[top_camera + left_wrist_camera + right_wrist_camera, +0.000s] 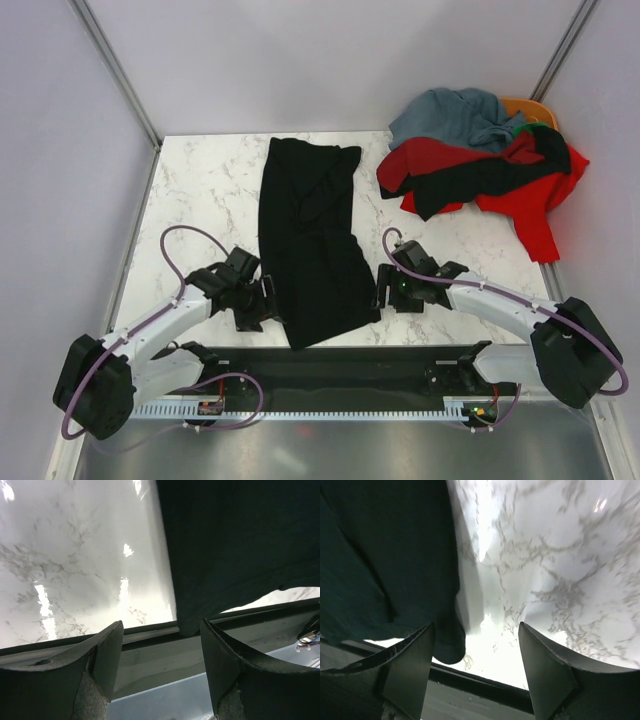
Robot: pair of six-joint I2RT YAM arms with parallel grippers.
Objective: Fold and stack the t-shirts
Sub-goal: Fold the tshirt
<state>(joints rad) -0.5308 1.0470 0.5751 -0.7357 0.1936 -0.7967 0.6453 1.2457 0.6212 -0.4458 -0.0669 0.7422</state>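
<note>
Black frame rail point(330, 372) runs along the bottom of the top view, with both arm bases at its ends. Just above it the white marble table point(200, 190) begins.

Lower left of centre, the left gripper point(268, 300) sits low over the marble with its fingers spread wide and nothing between them. It is just beside the left edge of the plain black t-shirt point(310, 240). The wrist view shows the shirt's near corner drooping over the table's edge just beyond one fingertip.

Lower right of centre, the right gripper point(384, 290) mirrors it: jaws wide apart, empty, right at the shirt's other edge. Whether either claw touches the cloth, I cannot tell.

Between the two, the black shirt stretches from lower centre up to upper centre as a long narrow strip. It is flat near the arms and rumpled at its far end.

In the upper right lies the heap, well apart from both grippers. A red tee point(540, 195) is spread widest, with a second black tee point(480, 180) draped across it. A grey-blue tee point(450, 115) is bunched behind them. A sliver of green point(519, 129) and an orange edge point(530, 106) peek out at the very back.
</note>
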